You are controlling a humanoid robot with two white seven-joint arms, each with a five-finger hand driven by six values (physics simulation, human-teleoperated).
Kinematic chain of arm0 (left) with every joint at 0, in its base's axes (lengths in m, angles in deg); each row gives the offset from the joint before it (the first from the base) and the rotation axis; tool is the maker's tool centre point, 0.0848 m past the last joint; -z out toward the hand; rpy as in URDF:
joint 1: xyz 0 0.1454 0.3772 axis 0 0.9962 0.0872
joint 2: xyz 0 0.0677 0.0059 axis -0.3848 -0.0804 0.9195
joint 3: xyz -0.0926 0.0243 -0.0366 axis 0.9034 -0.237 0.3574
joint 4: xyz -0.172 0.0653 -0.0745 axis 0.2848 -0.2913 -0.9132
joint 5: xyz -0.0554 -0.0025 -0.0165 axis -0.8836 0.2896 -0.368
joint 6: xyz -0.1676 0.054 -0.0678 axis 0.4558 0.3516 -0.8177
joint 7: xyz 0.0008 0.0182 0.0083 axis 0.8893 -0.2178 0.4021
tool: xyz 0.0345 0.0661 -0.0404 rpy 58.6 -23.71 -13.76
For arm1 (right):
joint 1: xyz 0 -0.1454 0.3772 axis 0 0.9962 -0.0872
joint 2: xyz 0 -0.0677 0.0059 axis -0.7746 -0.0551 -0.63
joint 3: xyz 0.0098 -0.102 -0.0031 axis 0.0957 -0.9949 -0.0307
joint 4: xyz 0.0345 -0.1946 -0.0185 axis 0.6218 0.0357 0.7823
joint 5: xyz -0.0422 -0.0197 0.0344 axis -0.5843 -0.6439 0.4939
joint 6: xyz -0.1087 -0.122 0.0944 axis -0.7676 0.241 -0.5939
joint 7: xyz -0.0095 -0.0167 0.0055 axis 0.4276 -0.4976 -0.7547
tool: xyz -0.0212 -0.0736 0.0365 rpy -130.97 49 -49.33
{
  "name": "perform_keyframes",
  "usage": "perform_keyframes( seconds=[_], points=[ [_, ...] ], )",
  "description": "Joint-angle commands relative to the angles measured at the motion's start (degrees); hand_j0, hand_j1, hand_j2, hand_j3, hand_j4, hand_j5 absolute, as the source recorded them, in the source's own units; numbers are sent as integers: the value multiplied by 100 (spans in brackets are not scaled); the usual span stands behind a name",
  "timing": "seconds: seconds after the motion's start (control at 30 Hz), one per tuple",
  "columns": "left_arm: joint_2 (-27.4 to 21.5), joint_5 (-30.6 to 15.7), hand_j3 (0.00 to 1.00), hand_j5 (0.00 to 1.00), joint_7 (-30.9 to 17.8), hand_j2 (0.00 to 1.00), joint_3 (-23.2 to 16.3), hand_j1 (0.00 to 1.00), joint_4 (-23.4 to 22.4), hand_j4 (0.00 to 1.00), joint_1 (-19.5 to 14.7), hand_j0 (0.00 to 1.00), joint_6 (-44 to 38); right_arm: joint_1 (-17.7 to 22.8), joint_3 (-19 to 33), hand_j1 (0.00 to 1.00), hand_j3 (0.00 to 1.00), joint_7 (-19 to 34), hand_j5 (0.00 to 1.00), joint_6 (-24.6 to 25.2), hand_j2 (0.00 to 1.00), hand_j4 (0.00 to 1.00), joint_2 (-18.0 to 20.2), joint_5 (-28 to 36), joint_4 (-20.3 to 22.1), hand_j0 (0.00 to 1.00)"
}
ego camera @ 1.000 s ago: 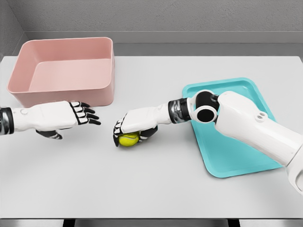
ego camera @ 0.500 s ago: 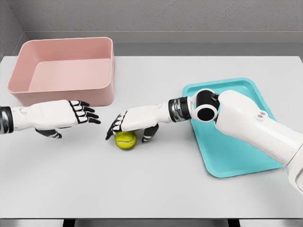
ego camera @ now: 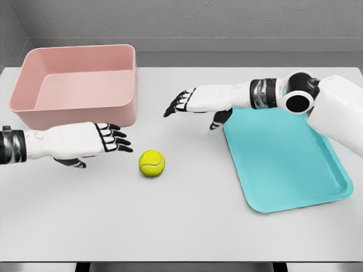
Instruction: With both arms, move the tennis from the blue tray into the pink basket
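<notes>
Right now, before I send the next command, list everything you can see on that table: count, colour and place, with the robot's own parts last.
ball: one, yellow-green, on the bare table between the two hands, touching neither.
basket: one, pink, far left of the table, nothing in it.
tray: one, blue, right side of the table, nothing on it.
table: one, pale grey, under everything.
left robot hand: one, white with black fingers, in front of the basket, left of the ball, fingers open.
right robot hand: one, white with black fingers, up and right of the ball, by the tray's far left corner, fingers spread.
</notes>
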Motion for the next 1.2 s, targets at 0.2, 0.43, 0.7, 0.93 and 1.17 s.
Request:
perform_keyframes(
  seconds=[0.2,0.43,0.7,0.93,1.17],
  points=[
    [726,652,100,100,-4,100,-8,100,245,100,-158,100,-7,79,190,100,100,-1101,100,9,100,100,1145,36,-109,100],
    [1306,899,100,100,-22,100,-139,100,227,100,-220,100,-7,175,286,100,100,-1110,100,9,100,100,1821,36,-188,100],
    [1104,495,100,100,-40,100,-280,100,69,100,-229,100,-7,457,594,100,100,-1101,100,9,100,100,2182,36,-197,100],
    [1025,160,100,100,-48,100,-350,100,-379,100,-352,100,-7,439,620,100,100,-1093,100,9,100,100,2182,36,-223,100],
    [1306,354,100,100,-66,100,-465,100,-511,100,-396,100,-7,448,620,100,100,-1093,100,9,100,100,2173,36,-267,100]
  ],
)
